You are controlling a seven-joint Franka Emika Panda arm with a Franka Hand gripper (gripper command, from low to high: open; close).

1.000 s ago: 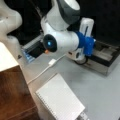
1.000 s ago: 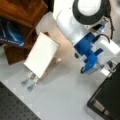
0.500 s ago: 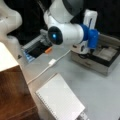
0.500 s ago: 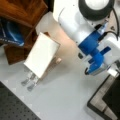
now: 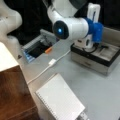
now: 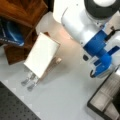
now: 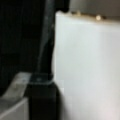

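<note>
While the pincer (image 5: 93, 44) hung over the grey tray (image 5: 95, 58), I couldn't tell its opening or hold.

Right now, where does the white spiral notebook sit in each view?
Front view: white spiral notebook at the bottom centre, by the brown wood.
Front view: it lies left of centre, with the gripper at the right.
Wrist view: not identifiable.
Shared landmark: the grey tray.
</note>
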